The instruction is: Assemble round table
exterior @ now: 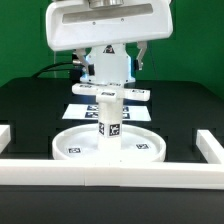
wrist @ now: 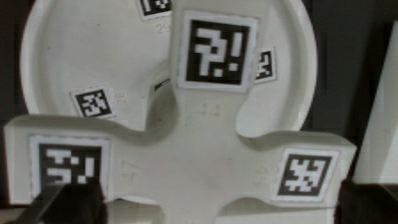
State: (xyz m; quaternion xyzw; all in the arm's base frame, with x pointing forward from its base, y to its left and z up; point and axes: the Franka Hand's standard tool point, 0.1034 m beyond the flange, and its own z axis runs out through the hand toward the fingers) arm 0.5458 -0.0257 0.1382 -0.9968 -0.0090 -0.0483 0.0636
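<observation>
The large rimmed round disc (exterior: 75, 140) lies flat at the front of the black table. The short thick leg (exterior: 110, 120) stands upright at its centre, with a tag facing the camera. The cross-shaped foot (exterior: 112, 92) sits on top of the leg. My gripper (exterior: 110, 84) hangs straight above it, jaws open, fingers still above the foot. In the wrist view the foot (wrist: 178, 150) fills the foreground, with the leg (wrist: 217, 55) and disc (wrist: 80, 45) beyond it. Dark fingertips (wrist: 71, 202) hang over the foot, and the gripper (wrist: 217, 206) stands wide.
Long white border bars frame the work area at the front (exterior: 110, 172), the exterior view's left (exterior: 8, 135) and right (exterior: 212, 142). The marker board (exterior: 82, 112) lies flat behind the disc. A black cable runs behind the arm.
</observation>
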